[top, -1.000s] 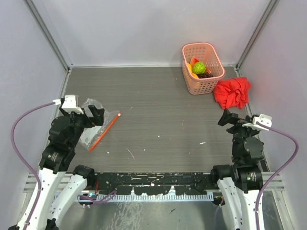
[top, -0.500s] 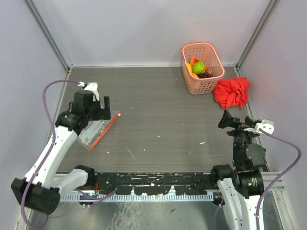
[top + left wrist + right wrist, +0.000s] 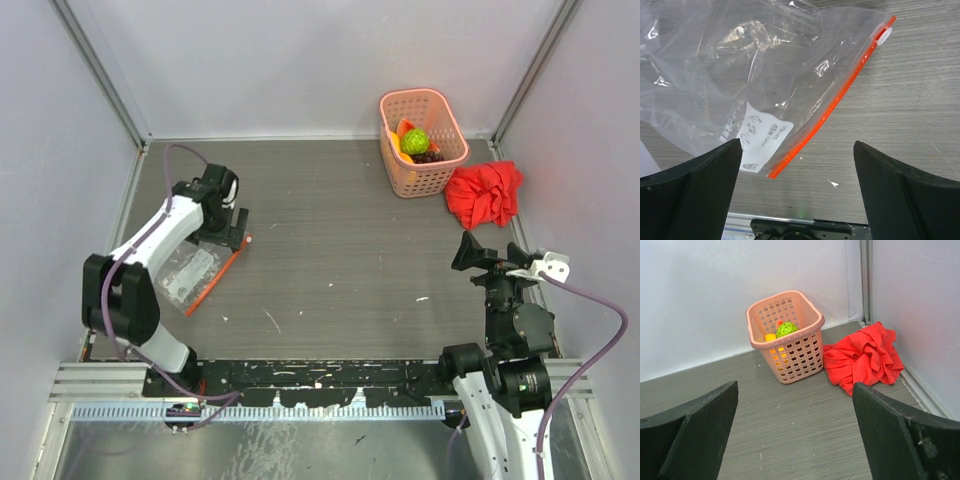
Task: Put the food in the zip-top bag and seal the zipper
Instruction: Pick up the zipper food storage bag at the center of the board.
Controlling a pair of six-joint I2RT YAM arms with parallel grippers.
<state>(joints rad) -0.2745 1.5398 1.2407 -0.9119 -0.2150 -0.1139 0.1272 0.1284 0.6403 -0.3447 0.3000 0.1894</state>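
Zip-top bag (image 3: pixel 188 275) lies on the desk (image 3: pixel 340 230), left side; food (image 3: pixel 415 141) sits in the basket (image 3: pixel 420 178). We hold the left tool (image 3: pixel 224 232) and right tool (image 3: pixel 478 250) open, empty. Closing on the limp film risks pinching both layers or slipping.

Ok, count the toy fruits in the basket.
4, all in the pink basket: lime-green ball central, orange piece toward the far wall, yellow piece left of the ball, purple grape bunch near-right. More may be hidden underneath.
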